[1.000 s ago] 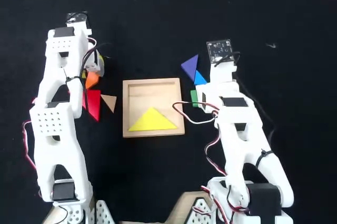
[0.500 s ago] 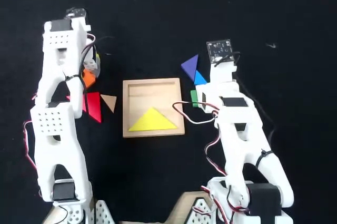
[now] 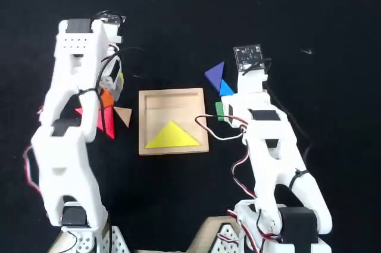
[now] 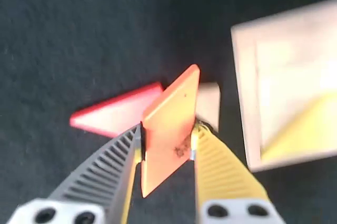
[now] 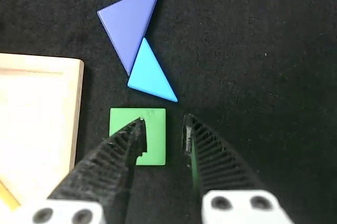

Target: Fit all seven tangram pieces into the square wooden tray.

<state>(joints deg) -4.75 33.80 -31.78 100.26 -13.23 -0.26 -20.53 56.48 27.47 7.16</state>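
Note:
The square wooden tray (image 3: 173, 95) lies at the table's centre with a yellow triangle (image 3: 171, 136) inside it. My left gripper (image 4: 167, 128) is shut on an orange piece (image 4: 169, 121) and holds it in the air, left of the tray, above a red triangle (image 4: 113, 116) and a tan triangle (image 4: 208, 105). In the high view the orange piece (image 3: 107, 98) hangs just under the left arm. My right gripper (image 5: 162, 129) hovers open over a green square (image 5: 138, 135), right of the tray. A dark blue triangle (image 5: 131, 23) and a light blue triangle (image 5: 150, 79) touch each other beyond it.
A black cloth covers the table. The red triangle (image 3: 106, 121) and the tan triangle (image 3: 124, 115) lie close to the tray's left edge. The upper half of the tray holds no piece. The right arm's cable loops over the tray's right rim (image 3: 205, 123).
The left arm has risen and turned with the orange piece in its gripper, now tilted over the red triangle. The right arm has not moved.

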